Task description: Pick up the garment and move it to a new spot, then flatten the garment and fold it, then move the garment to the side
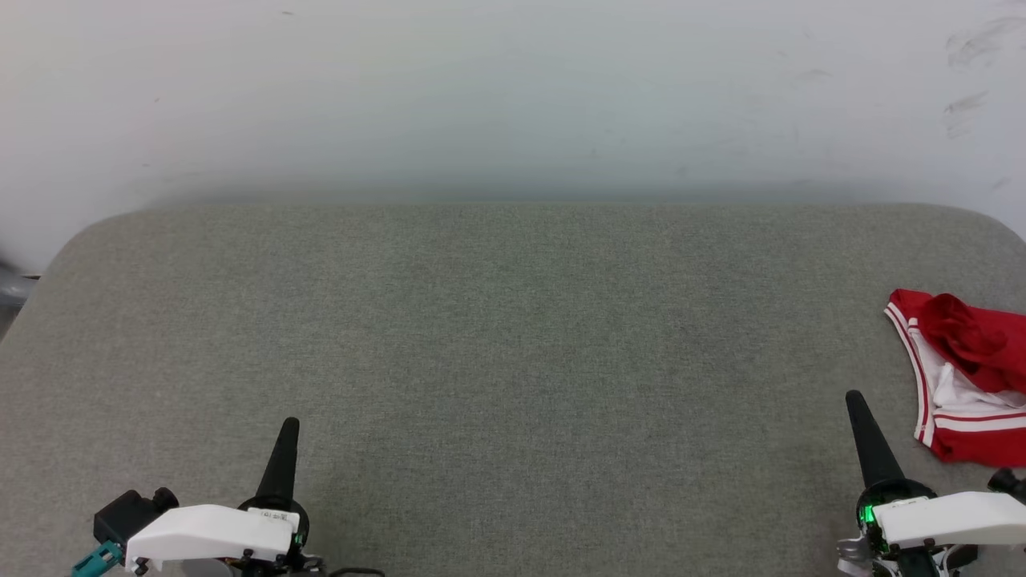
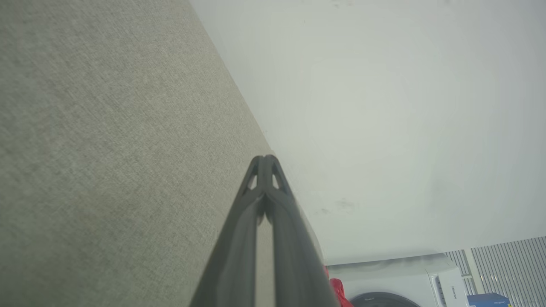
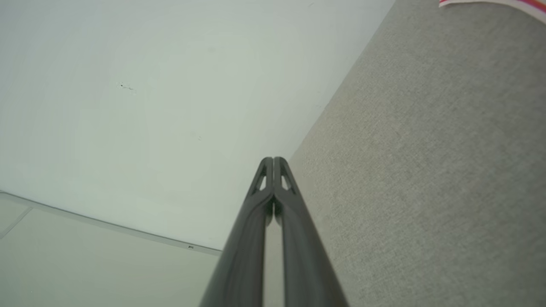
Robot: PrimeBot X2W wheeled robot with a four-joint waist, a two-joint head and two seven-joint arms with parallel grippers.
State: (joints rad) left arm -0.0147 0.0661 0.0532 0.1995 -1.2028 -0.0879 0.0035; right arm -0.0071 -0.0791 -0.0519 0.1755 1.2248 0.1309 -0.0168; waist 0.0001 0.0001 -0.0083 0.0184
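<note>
Red garment (image 1: 966,353) lies bunched just right of the closed right pincer (image 1: 855,398); left pincer (image 1: 290,424) closed too

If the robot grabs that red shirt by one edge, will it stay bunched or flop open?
Likely floppy: the shirt lies crumpled in soft folds, so it should drape open when lifted. Pushed, it may bunch and drag, since the grey surface looks cloth-textured.

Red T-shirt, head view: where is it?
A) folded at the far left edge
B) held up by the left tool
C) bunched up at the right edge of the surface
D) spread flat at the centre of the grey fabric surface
C: the red T-shirt lies crumpled at the right edge of the grey fabric surface, apart from the shut right tool.
</note>
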